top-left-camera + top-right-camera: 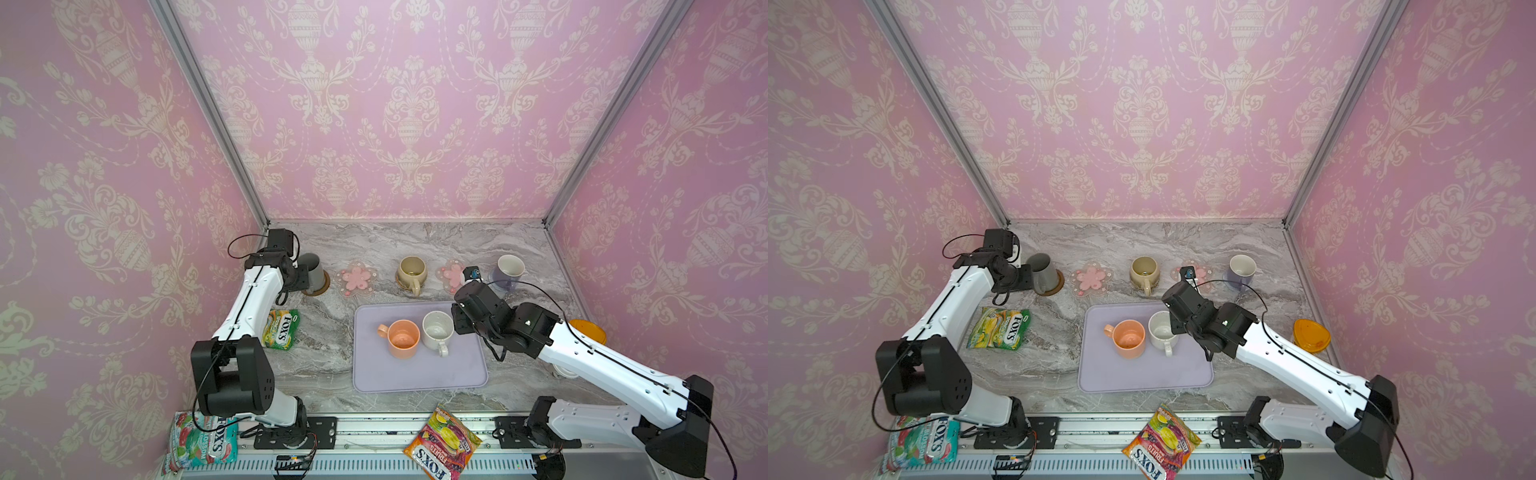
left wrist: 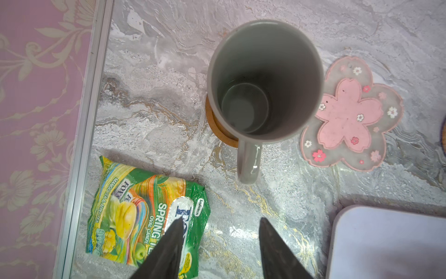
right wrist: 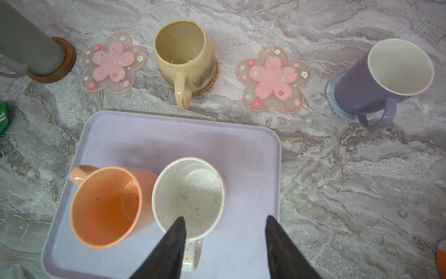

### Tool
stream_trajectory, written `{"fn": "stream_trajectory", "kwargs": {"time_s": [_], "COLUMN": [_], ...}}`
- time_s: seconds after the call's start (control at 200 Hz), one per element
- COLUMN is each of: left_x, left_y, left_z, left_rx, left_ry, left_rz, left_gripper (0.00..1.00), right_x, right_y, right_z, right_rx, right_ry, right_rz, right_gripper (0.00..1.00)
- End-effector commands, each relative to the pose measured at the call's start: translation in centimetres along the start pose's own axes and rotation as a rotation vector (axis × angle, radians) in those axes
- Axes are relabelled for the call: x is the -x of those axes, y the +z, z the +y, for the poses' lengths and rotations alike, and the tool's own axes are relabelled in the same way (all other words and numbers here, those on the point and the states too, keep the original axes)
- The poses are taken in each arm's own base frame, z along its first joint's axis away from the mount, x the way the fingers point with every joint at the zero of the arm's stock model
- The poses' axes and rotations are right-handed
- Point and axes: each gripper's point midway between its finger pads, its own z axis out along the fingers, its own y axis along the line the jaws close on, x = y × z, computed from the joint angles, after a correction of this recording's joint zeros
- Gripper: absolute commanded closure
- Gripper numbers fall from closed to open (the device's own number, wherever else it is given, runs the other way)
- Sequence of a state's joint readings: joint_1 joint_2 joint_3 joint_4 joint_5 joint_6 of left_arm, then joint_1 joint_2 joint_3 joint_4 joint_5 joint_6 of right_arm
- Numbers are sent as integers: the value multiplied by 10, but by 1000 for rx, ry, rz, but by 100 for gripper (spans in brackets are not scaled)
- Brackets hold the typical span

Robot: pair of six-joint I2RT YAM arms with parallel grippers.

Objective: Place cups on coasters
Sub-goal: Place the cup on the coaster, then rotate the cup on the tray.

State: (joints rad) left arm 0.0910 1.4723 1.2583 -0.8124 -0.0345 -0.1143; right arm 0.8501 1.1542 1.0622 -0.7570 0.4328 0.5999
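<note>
The right wrist view crops the tall grey-green ceramic mug (image 3: pixel 24 41). A rounded beige mug (image 3: pixel 183 53) mostly hides the woven rattan coaster (image 3: pixel 216 70).

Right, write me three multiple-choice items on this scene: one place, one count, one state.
1. Where does the peach mug stand? A) lavender tray B) rattan coaster C) bare tabletop
2. How many coasters lie bare? A) one B) two C) four
3. The left gripper's jaws are: A) shut on a handle B) shut on a candy bag C) open, empty

1 A: the tray lies under it.
2 B: only the two pink-flower coasters carry nothing.
3 C: jaws apart, nothing between.
</note>
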Motion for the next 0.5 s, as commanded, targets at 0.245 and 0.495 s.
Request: {"fn": "stream_trajectory", "kwargs": {"time_s": [0.245,0.495], "left_x": [-35,-55], "left_y": [-45,-49], "left_z": [-16,-54], "left_rx": [-64,-74], "left_ry": [32,186], "left_rz": [37,75], "left_gripper": [47,51], "right_x": [-22,-40], "right_y": [0,4], "right_z": [-7,-3], "right_rx": [20,57], "right_ry": [43,69], "right_rz": [52,106], "right_gripper": [45,46]}}
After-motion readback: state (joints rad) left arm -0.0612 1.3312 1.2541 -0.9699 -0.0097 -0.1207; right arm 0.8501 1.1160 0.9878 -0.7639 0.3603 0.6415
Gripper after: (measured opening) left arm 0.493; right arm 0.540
